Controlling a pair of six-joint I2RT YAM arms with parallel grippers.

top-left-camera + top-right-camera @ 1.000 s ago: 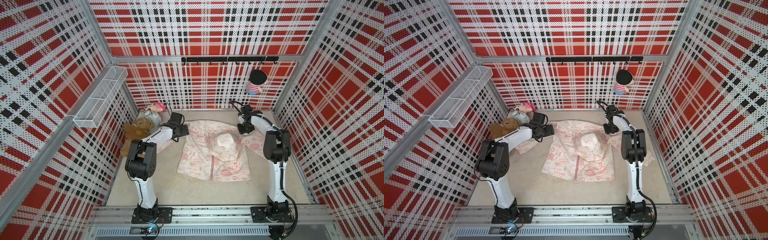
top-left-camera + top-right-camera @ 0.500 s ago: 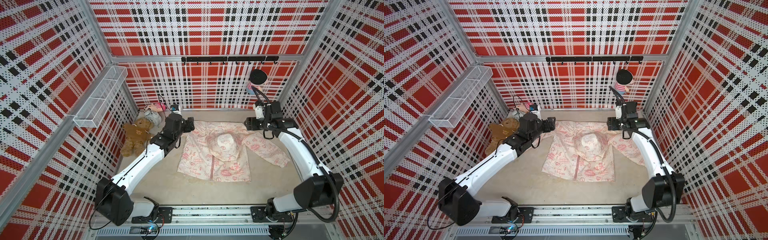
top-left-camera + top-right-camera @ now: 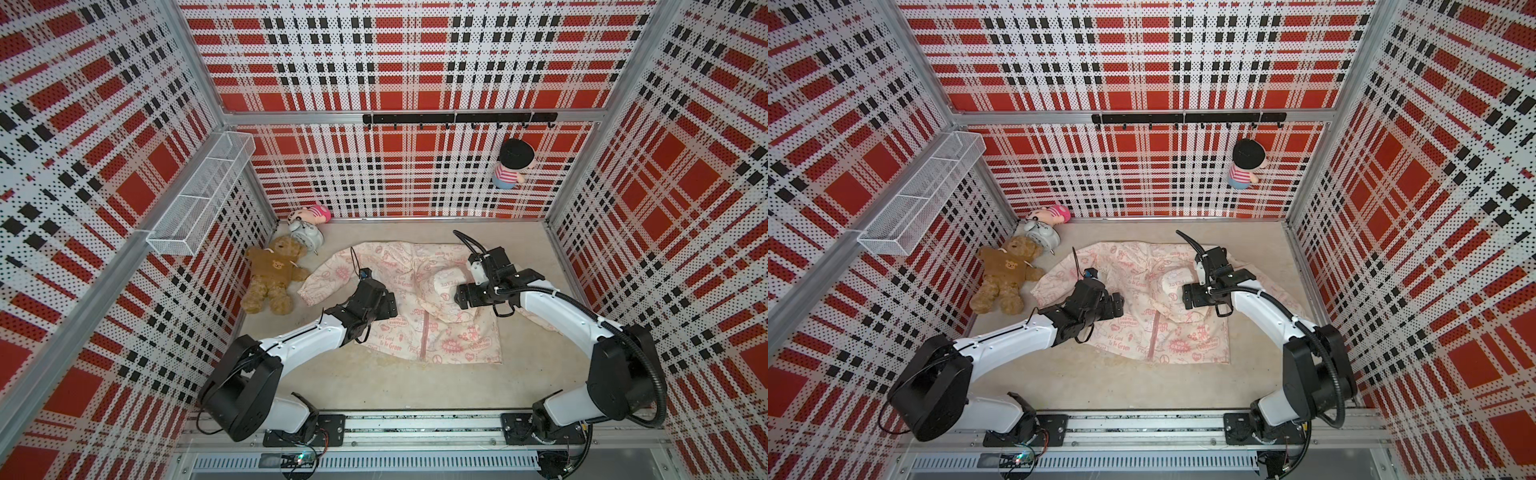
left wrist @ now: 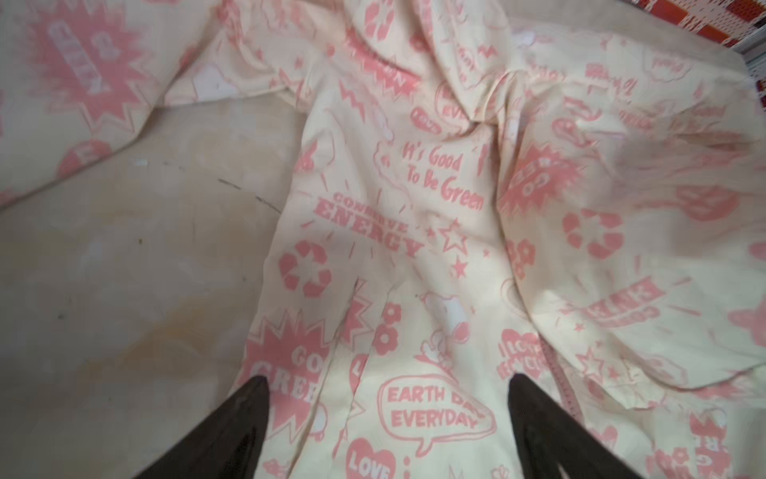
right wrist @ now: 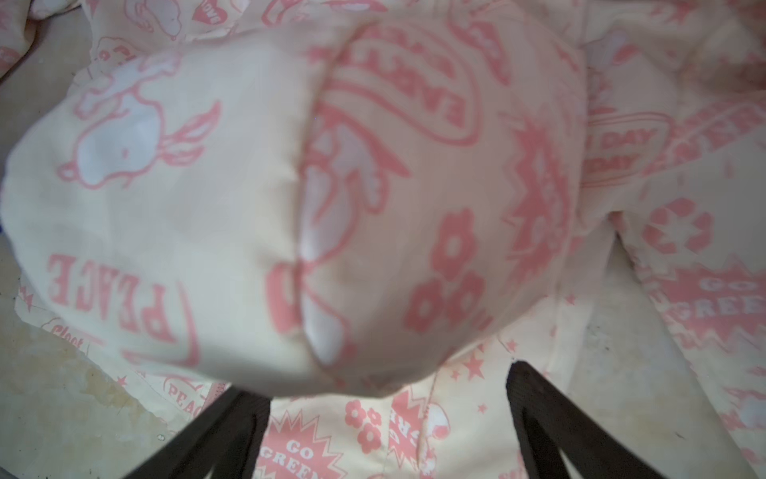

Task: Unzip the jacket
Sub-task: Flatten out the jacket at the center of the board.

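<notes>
Cream jacket [image 3: 440, 332], pink slogan prints

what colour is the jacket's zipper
Pink, on the cream, pink-printed jacket; the zipper shows best in a top view.

A lab test cell: plaid perforated walls [image 3: 415, 62], aluminium frame [image 3: 199, 83], arms on a rail [image 3: 415, 424].

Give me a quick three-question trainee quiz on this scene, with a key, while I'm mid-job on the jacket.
1. True or false: the left gripper or the right gripper is pinching the jacket.
2. Fill in: the teddy bear lies on the ___ arm's side.
3. What covers the upper end of the zipper? A hood B teddy bear C left gripper

Key: 1 false, both stand open. 2 left. 3 A.
</notes>
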